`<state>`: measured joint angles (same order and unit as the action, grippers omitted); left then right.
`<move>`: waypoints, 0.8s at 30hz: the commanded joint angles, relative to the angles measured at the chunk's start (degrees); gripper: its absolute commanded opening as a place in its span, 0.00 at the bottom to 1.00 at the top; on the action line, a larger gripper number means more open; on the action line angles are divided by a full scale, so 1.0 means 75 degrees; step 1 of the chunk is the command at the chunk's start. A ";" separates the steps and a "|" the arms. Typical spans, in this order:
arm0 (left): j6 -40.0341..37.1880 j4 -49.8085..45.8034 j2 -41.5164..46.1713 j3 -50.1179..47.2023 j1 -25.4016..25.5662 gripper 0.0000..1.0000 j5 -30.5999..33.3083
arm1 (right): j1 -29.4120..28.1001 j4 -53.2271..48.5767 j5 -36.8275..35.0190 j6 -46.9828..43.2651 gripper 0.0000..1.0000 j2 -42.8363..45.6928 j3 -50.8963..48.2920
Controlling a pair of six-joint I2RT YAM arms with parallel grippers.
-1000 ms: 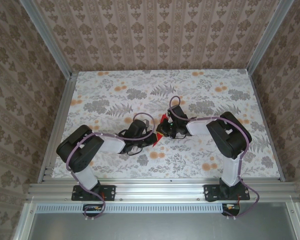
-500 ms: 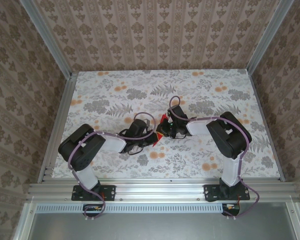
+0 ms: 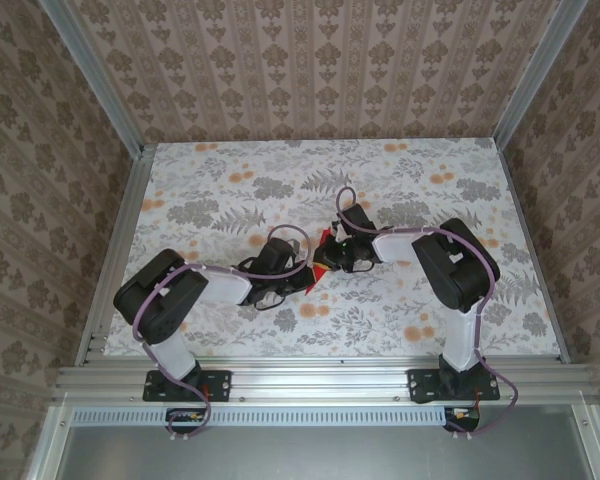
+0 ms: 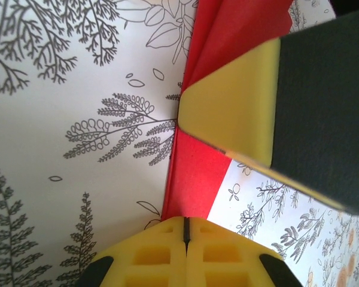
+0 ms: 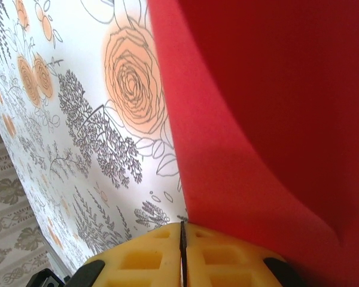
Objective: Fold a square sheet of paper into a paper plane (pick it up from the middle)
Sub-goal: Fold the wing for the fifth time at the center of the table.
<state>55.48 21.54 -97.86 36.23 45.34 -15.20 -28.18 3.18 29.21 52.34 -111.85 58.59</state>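
Mid-fold: thin bright red square sheet of paper (image 4: 191, 173) pressed down by both tools, centre of floral table (image 3: 230, 190).
Left tool (image 4: 185, 230) and right tool (image 5: 181, 239) down on it; next I'd press the crease without tearing.

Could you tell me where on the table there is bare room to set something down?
Free: the far strip of the table along the back wall, and the near strip between the arm bases. Crowded: the middle, where the left gripper and right gripper press down on the red paper.
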 commanded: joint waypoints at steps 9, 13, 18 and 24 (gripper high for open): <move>-0.0377 -0.2519 -0.0439 -0.0213 0.0148 0.00 -0.0433 | 0.0523 -0.0493 -0.0589 -0.0778 0.12 -0.0671 0.0774; -0.0414 -0.2588 -0.0513 -0.0193 0.0165 0.00 -0.0501 | 0.0581 -0.0470 -0.0599 -0.0881 0.12 -0.0789 0.0963; -0.0442 -0.2666 -0.0563 -0.0193 0.0189 0.00 -0.0504 | 0.0755 -0.0494 -0.0635 -0.0964 0.12 -0.0853 0.1215; -0.0462 -0.2655 -0.0698 -0.0211 0.0229 0.00 -0.0540 | 0.0906 -0.0602 -0.0663 -0.1037 0.12 -0.1112 0.1579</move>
<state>53.76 18.02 -98.45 38.22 45.36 -16.32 -22.17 -0.54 28.47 46.17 -117.97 68.73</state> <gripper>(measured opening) 0.058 0.116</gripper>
